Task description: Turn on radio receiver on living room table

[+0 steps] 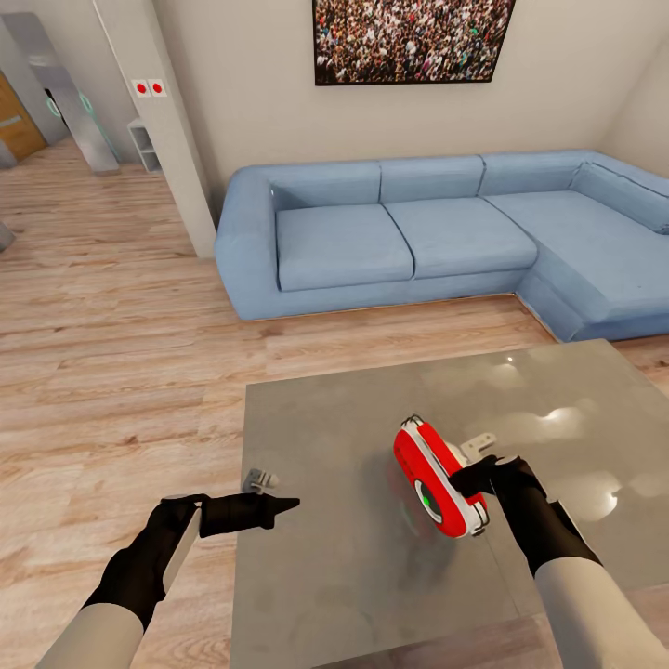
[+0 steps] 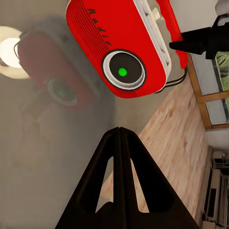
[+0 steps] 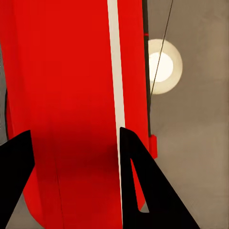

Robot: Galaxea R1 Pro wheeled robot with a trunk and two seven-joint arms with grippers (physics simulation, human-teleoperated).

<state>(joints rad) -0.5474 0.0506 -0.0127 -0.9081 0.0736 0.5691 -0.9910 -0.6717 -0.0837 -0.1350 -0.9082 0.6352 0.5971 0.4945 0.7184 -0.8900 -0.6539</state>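
Observation:
The red radio receiver (image 1: 437, 478) with its white trim band is tilted over the grey glossy table (image 1: 325, 437), and its reflection shows in the top. My right gripper (image 1: 471, 479) is shut on its right side. In the right wrist view the black fingers (image 3: 143, 186) stand on either side of the red body (image 3: 67, 95). My left gripper (image 1: 290, 505) is shut, empty, and hovers at the table's left edge, pointing toward the radio. The left wrist view shows the radio's face (image 2: 114, 43) ahead of the closed fingertips (image 2: 119, 133). A green light glows in the round dial (image 2: 123, 71).
A big blue L-shaped sofa (image 1: 418, 232) runs along the far wall and right side, under a framed crowd photo (image 1: 409, 37). A beige pillar (image 1: 158, 121) stands at the back left. Light wood floor (image 1: 121, 353) lies to the left of the table.

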